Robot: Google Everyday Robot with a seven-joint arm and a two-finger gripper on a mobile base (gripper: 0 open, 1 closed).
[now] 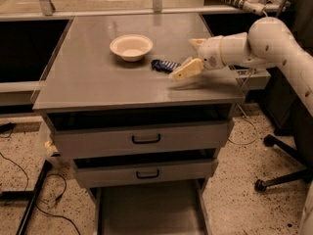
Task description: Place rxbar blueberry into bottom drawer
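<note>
The rxbar blueberry (165, 65), a small dark blue wrapper with white markings, lies flat on the grey cabinet top (98, 82), just right of the cream bowl (131, 47). My gripper (182, 58) reaches in from the right, low over the top and right beside the bar's right end. Its cream fingers (186, 70) are spread apart and hold nothing. The bottom drawer (149, 209) is pulled out at the cabinet's foot and shows a flat grey floor with thin side walls.
Two shut grey drawer fronts with black handles (145, 139) sit above the open drawer. A chair base (281, 175) stands on the speckled floor at right. Cables (29, 190) trail on the floor at left. A rail and shelf (146, 9) run behind the cabinet.
</note>
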